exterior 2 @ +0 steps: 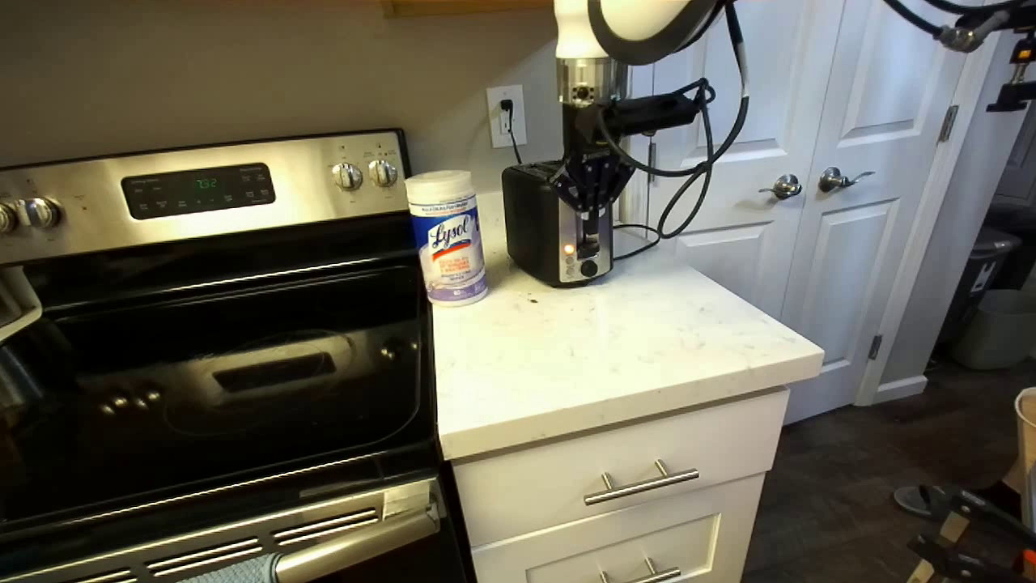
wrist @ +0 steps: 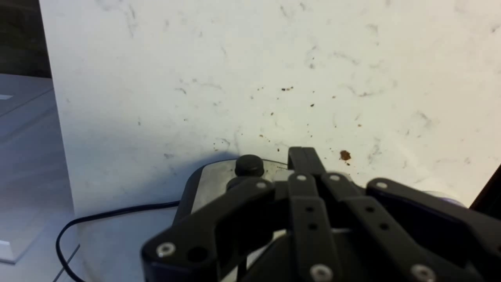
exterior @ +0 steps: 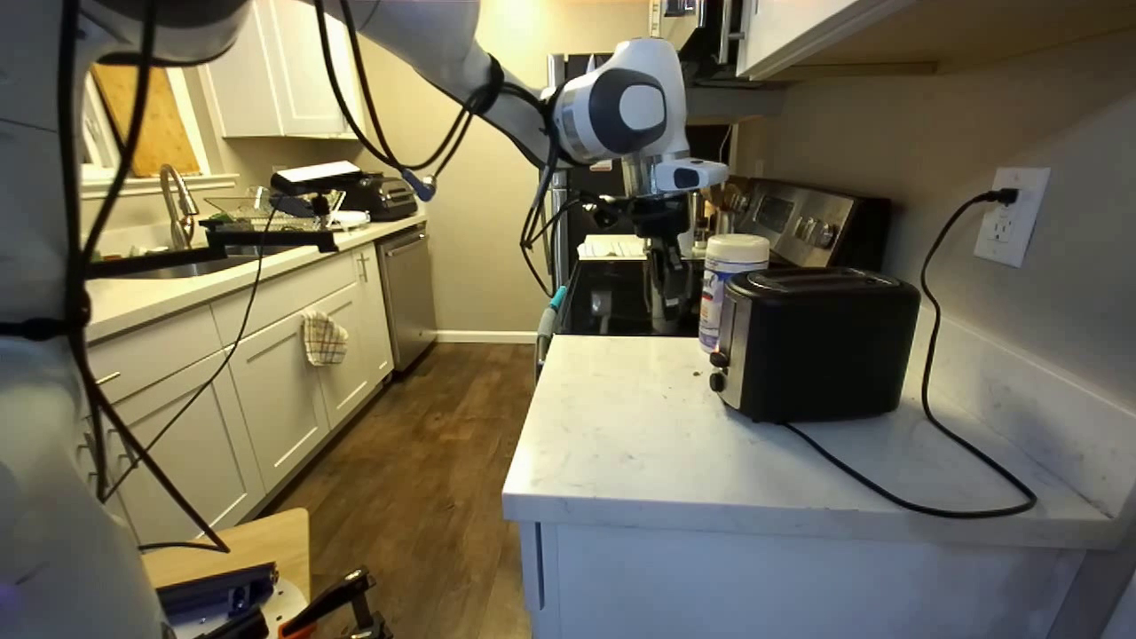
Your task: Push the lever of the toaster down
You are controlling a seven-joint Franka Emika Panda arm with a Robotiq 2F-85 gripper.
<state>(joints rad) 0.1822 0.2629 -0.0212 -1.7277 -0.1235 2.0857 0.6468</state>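
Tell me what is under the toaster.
The toaster stands on the white countertop, its black cord emerging at the bottom edge. The surface directly beneath is covered; anything there cannot be seen.

wrist view: fingers (wrist: 299, 160) hide much of toaster (wrist: 211, 182) | contact with lever (exterior 2: 589, 246): cannot tell | arm (exterior: 444, 40): cropped, both exterior views

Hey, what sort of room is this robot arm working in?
A kitchen, probably in a home, though the home part is a guess. The signs are a black-topped stove, a sink faucet and a toaster plugged into a wall outlet.
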